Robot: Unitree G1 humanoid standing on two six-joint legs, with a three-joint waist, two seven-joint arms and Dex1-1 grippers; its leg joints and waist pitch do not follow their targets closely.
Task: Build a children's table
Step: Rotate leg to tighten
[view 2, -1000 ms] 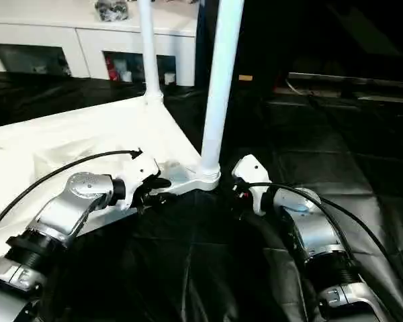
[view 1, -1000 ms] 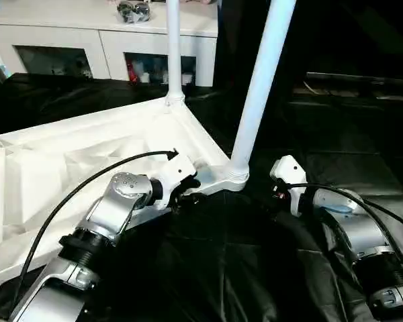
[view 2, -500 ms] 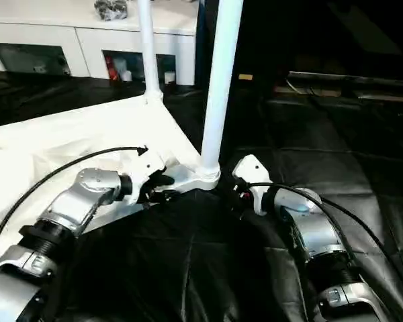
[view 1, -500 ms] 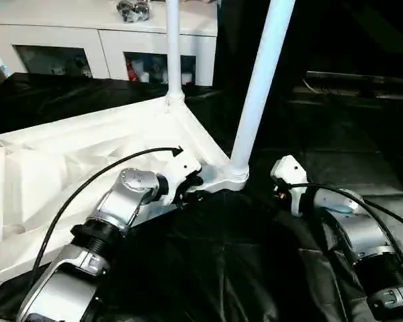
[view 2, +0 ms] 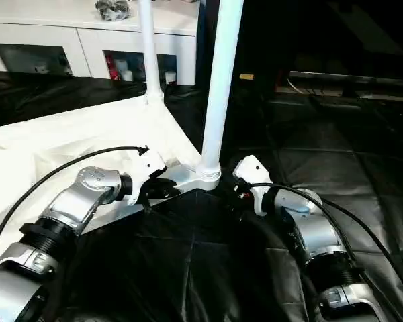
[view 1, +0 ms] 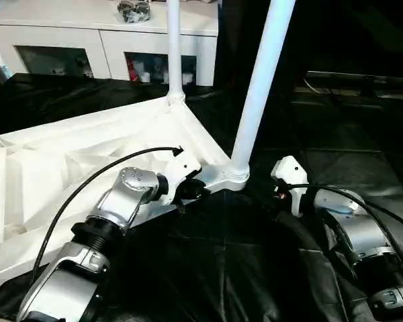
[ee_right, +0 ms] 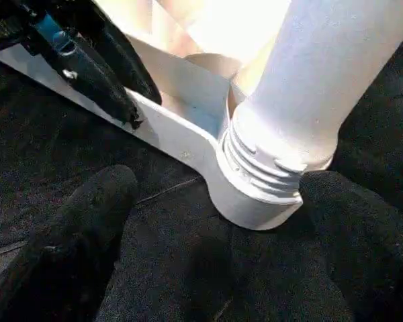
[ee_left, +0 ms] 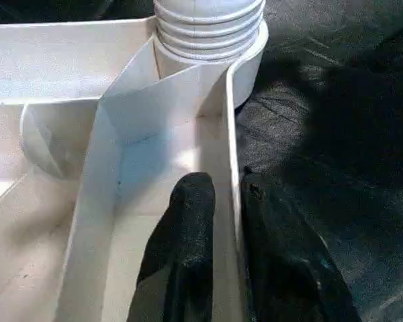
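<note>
Tabletop (view 1: pixel 87 154) is lying upside down on the black-covered surface (view 1: pixel 363 154), ribbed underside up. Three legs are being seen standing in corner sockets: near leg (view 1: pixel 258 87) right betw. the grippers, far leg (view 1: pixel 173 47) at the back corner by the cabinet (view 1: pixel 67 33), third at the far left corner. So more than halfway done, judging by that; other corner isn't fully shown, so at most one leg still to be fitted, then flipped upright. Left gripper (ee_left: pixel 223 201) is being clamped on the tabletop's rim wall, just beside the near socket. Right gripper (ee_right: pixel 215 201) is being held wide apart either side of the socket base, nothing gripped.
</note>
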